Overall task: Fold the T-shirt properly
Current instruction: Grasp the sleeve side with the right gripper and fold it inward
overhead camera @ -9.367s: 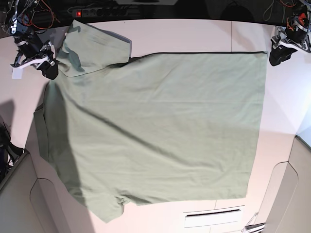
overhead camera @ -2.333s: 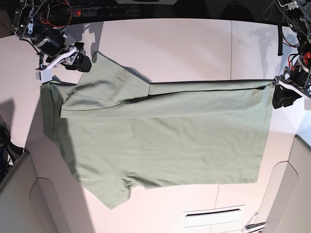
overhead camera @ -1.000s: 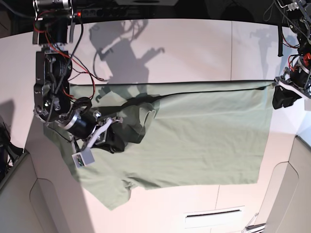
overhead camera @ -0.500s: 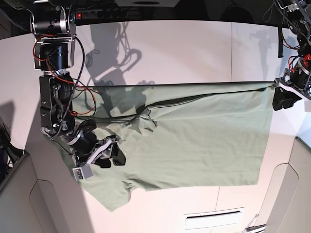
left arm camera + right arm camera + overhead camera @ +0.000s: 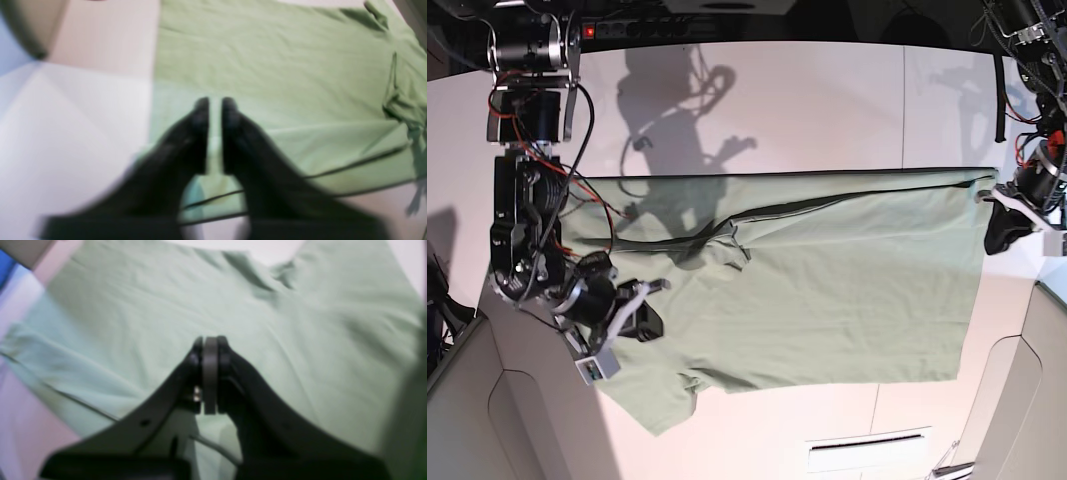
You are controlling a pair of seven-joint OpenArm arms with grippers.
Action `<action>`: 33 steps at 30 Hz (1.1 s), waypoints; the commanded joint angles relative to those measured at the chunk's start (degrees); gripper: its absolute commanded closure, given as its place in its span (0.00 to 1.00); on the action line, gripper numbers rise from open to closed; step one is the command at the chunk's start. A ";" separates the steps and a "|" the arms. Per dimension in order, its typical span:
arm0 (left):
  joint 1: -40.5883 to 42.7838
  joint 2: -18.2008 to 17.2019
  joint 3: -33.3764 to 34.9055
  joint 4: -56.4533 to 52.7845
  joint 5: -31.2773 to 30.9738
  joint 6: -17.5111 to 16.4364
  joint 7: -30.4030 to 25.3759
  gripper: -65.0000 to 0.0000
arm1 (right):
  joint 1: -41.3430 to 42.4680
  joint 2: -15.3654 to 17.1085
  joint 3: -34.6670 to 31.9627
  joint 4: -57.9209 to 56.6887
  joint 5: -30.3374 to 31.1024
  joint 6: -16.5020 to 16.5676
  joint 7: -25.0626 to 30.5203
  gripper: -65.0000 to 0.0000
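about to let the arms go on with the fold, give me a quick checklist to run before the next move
1. Left tool closed on the T-shirt hem: not ok, no cloth sits between its nearly closed fingers.
2. Right tool gripping cloth: cannot tell, fingers are shut but the wrist view shows no fabric between them.
3. Folded far edge straight: ok along the table side, one long even line.
4. Folded layer flat: not ok, fabric is bunched near the middle of the fold.
5. Near sleeve tucked: not ok, it sticks out at the shirt's lower corner.
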 commanded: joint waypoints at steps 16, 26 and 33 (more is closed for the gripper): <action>-1.42 -0.96 14.12 -8.85 20.59 16.33 -8.57 1.00 | -7.72 3.32 2.01 0.92 -15.19 -12.72 10.86 1.00; -1.38 -0.96 14.12 -12.37 18.60 16.02 -2.64 1.00 | -11.13 3.32 2.01 0.81 -15.15 -12.68 8.98 1.00; -1.20 -0.96 13.99 -12.35 15.17 14.12 0.87 1.00 | -15.61 3.34 2.01 0.83 -14.73 -12.22 8.85 1.00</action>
